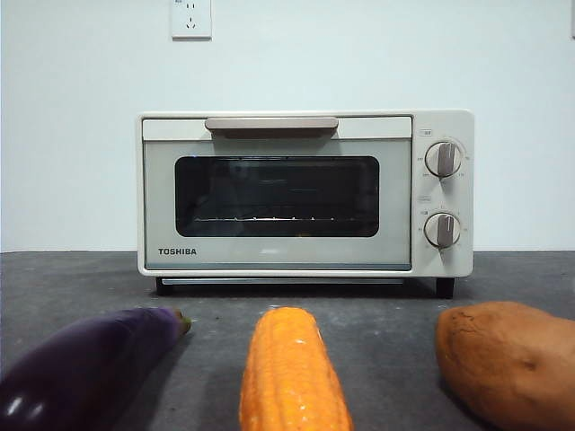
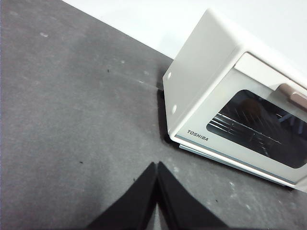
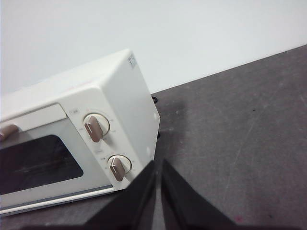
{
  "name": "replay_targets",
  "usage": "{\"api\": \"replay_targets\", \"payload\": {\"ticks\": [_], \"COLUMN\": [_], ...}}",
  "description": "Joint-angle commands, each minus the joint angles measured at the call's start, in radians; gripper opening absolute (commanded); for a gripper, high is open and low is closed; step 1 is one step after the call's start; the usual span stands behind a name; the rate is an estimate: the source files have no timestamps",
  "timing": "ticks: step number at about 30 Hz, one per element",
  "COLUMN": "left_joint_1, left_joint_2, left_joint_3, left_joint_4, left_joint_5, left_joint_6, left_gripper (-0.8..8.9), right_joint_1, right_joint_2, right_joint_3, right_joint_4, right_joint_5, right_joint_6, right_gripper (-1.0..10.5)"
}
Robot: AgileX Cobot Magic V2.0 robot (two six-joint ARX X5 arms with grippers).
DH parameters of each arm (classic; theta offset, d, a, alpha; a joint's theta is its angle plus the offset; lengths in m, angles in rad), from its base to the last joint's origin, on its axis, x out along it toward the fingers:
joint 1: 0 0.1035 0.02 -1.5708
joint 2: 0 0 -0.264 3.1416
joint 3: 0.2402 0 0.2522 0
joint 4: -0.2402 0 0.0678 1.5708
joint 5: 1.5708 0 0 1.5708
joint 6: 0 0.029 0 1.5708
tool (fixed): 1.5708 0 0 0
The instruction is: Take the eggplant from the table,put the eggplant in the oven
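Item one: the eggplant [image 1: 85,368], dark purple and glossy, lying on the table [image 1: 386,314] at the near left of the front view, its stem tip pointing toward the oven. We see nothing touching it.

Item two: the oven [image 1: 305,193], cream-white, standing at the back of the table with its glass door shut and the handle [image 1: 271,125] across the top. A wire rack shows dimly behind the glass.

Item three: a corn cob [image 1: 292,373], just beside the eggplant, and a sweet potato [image 1: 508,359] beyond that, neither part of the job.

Item four: our left gripper [image 2: 157,165], jaws pressed together and empty, hanging over bare table off the oven's left side. Our right gripper [image 3: 158,164], likewise closed on nothing, hangs near the oven's knob side.

Status, as we judge it: no step has begun. Both the pick-up and the door stand undone. The next move calls for one gripper to spread its jaws and come down on the eggplant, while the door must be pulled open by its handle before anything goes inside.
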Motion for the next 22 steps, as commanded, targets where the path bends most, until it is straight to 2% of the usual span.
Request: {"api": "replay_targets", "payload": {"ticks": [1,10,17,22], "left_joint_1": [0.001,0.001,0.0,0.0], "left_joint_2": [0.053,0.283,0.466,0.578], "left_joint_3": [0.07,0.275,0.443,0.537], "left_joint_4": [-0.044,-0.085,-0.158,-0.232], "left_joint_5": [0.006,0.075,0.182,0.241], "left_joint_6": [-0.004,0.064,0.139,0.195], "left_gripper": [0.06,0.06,0.06,0.06], "right_joint_1": [0.001,0.001,0.001,0.001], "right_joint_2": [0.038,0.227,0.372,0.474], "right_joint_3": [0.084,0.321,0.468,0.57], "right_joint_4": [-0.055,-0.224,-0.312,-0.428], "right_joint_5": [0.004,-0.029,-0.157,-0.291], "right_joint_6": [0.019,-0.028,-0.084,-0.143], "right_gripper": [0.0,0.0,0.0,0.0]}}
